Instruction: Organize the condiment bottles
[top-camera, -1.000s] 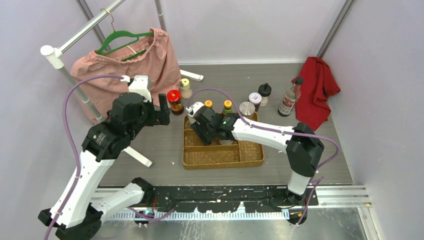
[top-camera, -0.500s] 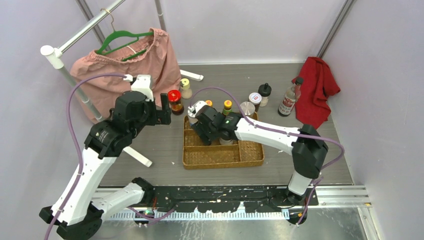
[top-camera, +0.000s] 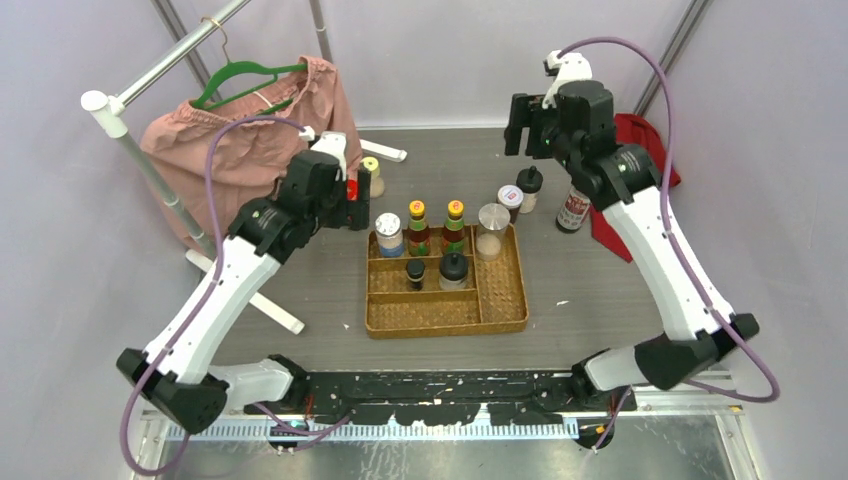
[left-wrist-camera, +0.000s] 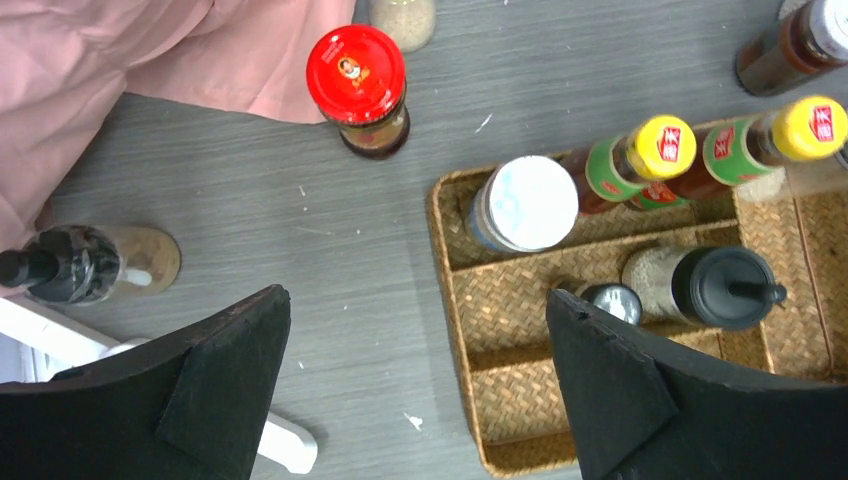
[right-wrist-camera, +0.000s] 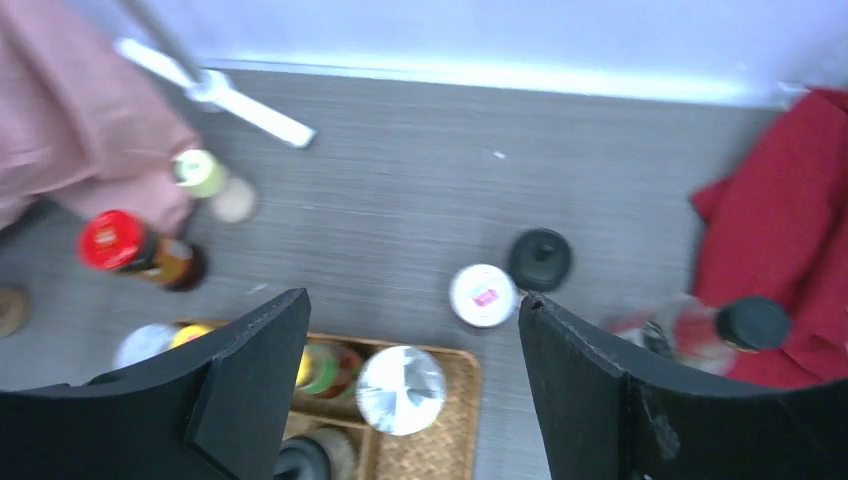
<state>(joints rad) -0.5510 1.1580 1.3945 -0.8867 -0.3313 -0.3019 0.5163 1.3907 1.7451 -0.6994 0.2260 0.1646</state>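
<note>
While six condiment bottles (top-camera: 418, 228) stand upright in the woven tray's (top-camera: 446, 312) two far rows, leaving its near compartment free, the left gripper (left-wrist-camera: 412, 320) hovers empty, fingers wide apart, near the red-lidded jar (left-wrist-camera: 357, 75) at the tray's ten o'clock. The right gripper (right-wrist-camera: 412, 305) hangs high toward one o'clock, fingers apart and empty, over a white-lidded shaker (right-wrist-camera: 482, 295) and black-capped bottle (right-wrist-camera: 540, 260), likely its next picks.
</note>
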